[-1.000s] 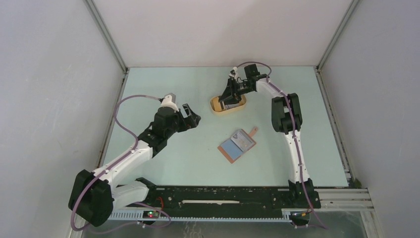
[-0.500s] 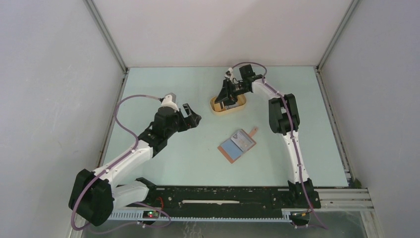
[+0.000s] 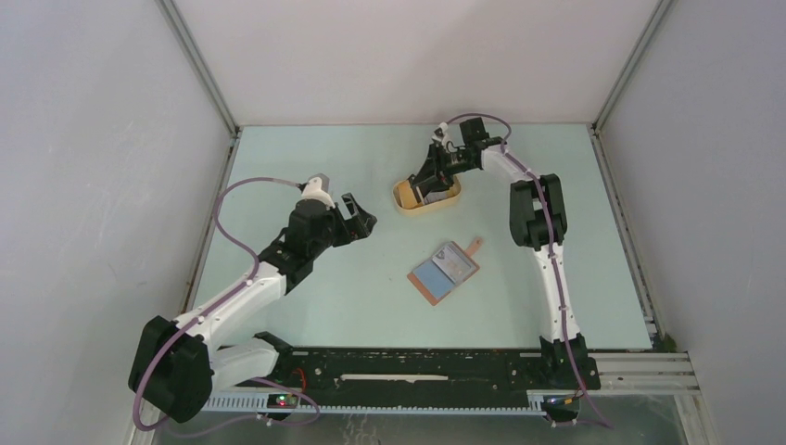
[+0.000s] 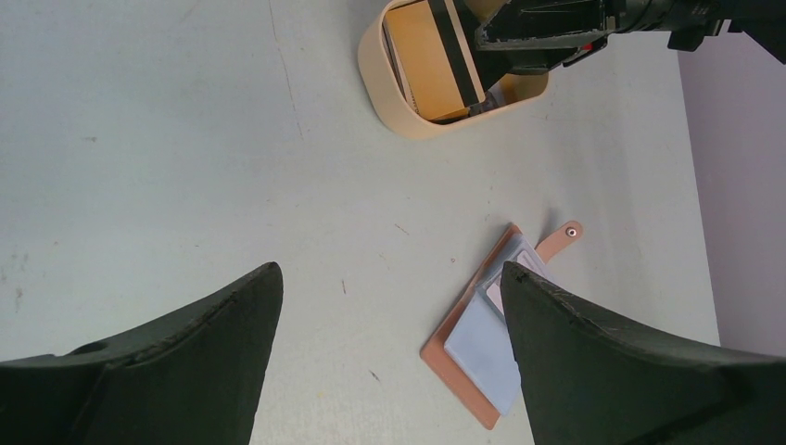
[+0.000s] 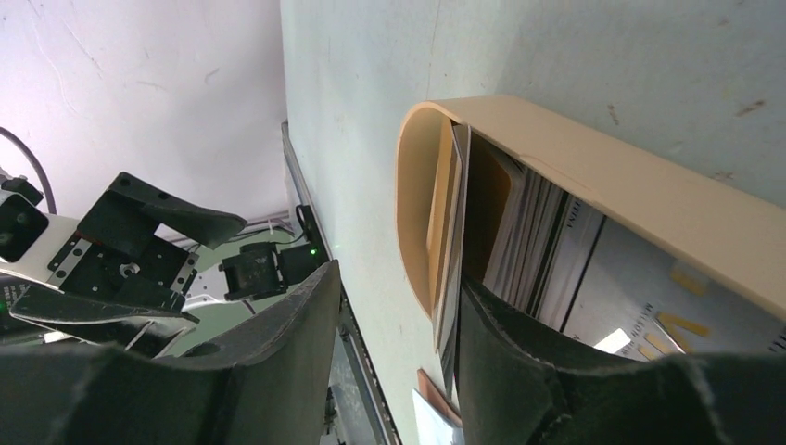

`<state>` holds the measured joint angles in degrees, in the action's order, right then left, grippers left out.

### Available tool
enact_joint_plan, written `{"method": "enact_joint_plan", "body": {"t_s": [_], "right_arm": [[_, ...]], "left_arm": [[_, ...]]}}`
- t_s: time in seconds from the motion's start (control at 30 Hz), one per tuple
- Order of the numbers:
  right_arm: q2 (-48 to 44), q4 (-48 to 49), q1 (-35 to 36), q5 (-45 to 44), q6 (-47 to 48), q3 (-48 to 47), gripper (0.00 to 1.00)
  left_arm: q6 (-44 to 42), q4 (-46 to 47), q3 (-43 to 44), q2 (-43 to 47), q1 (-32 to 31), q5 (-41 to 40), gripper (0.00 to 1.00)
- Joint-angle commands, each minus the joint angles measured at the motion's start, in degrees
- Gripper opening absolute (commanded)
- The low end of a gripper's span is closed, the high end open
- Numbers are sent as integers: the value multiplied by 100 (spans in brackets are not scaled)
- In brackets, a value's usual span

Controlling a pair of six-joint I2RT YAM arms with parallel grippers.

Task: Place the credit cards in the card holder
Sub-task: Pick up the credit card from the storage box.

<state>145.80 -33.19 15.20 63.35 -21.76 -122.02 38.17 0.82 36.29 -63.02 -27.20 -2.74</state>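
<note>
The open reddish-brown card holder [image 3: 444, 271] lies mid-table, with a blue-grey card [image 4: 479, 345] resting on its inner face. More credit cards [image 4: 436, 56] stand on edge inside the yellow oval tray [image 3: 425, 197]. My right gripper [image 3: 432, 181] dips into the tray's left part. In the right wrist view its jaws [image 5: 397, 276] are parted, one finger [image 5: 528, 362] inside the tray against the cards [image 5: 450, 222], the other outside the wall. My left gripper [image 3: 363, 221] hovers open, left of the tray and of the card holder [image 4: 463, 366], holding nothing.
The tray [image 5: 593, 167] sits towards the back of the pale green table. White enclosure walls close in the left, right and back sides. The arms' black base rail [image 3: 417, 366] runs along the near edge.
The right wrist swung slightly left over the tray, then back right. Its jaws stay about as far apart. The left arm has not moved.
</note>
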Motion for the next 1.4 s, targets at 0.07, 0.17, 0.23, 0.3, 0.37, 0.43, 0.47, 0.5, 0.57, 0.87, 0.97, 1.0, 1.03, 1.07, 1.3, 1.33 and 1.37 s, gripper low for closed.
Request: {"method": "enact_joint_plan", "body": {"t_s": [0.07,0.17,0.23,0.3,0.37,0.43,0.47,0.5,0.57,0.87,0.97,1.0,1.03,1.07,1.3,1.33,1.37], "right_arm": [[-86,-30,-101,1,-19,-112,54],[-54,-109,-168,-85,45,-112,53],[-43,-155,-196,-140,89,-112,52],[-44,-180,-210,-190,116,-118,50],[-47,-215,-224,-259,156,-121,47],[-51,-267,-228,-339,201,-129,43],[-58,-285,-235,-368,228,-129,41],[-59,-300,-243,-385,233,-129,39],[-55,-313,-262,-415,241,-125,35],[-258,-344,-414,-563,348,-1,12],[-335,-402,-460,-686,456,1,4],[-359,-428,-469,-730,501,2,2],[-394,-464,-478,-789,553,9,0],[-436,-498,-489,-849,610,15,0],[-965,-639,-598,-1297,1101,319,0],[-1084,-651,-624,-1374,1188,383,0],[-1201,-650,-642,-1426,1244,445,0]], "left_arm": [[84,164,-120,-11,32,29,92],[93,164,-138,-4,34,19,92],[94,164,-132,-21,39,28,92],[94,164,-113,-37,39,33,92],[86,164,-103,-64,39,45,92],[85,164,-96,-78,39,53,92],[85,164,-88,-78,39,54,92],[85,164,-87,-81,39,55,92],[85,164,-87,-87,39,55,92],[94,164,-70,-92,39,81,92],[94,179,-78,-95,39,102,92],[98,188,-79,-96,39,111,92],[102,190,-79,-92,39,122,92],[100,198,-79,-95,39,131,92],[225,445,-209,-34,39,300,92],[259,533,-250,-27,39,408,91],[293,658,-287,-26,39,511,91]]}}
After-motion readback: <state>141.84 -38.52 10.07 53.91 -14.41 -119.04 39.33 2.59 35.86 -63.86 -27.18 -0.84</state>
